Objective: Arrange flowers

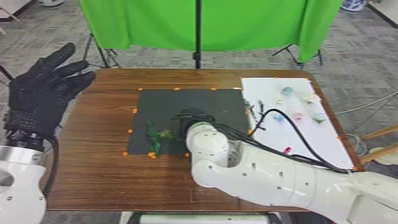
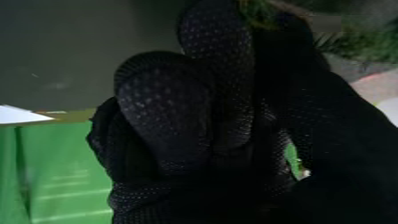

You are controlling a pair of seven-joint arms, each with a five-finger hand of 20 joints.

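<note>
In the head view, my right hand (image 1: 191, 118) is over the dark mat (image 1: 178, 100), partly hidden by its own wrist. Green foliage (image 1: 167, 134) lies beside it, with a green stem (image 1: 154, 142) farther left on the mat. In the right wrist view, the right hand (image 2: 169, 110) has its fingers and thumb closed together around a green sprig (image 2: 258, 12); more greenery (image 2: 360, 46) shows beyond the thumb. My left hand (image 1: 40, 95) is raised at the table's left side, fingers spread and holding nothing.
A white sheet (image 1: 266, 92) on the right bears several pale flowers (image 1: 298, 116), dark twigs and a small red item (image 1: 287, 150). A black cable loops over it. Behind the brown table (image 1: 98, 165) hangs a green cloth (image 1: 147, 25) on a stand.
</note>
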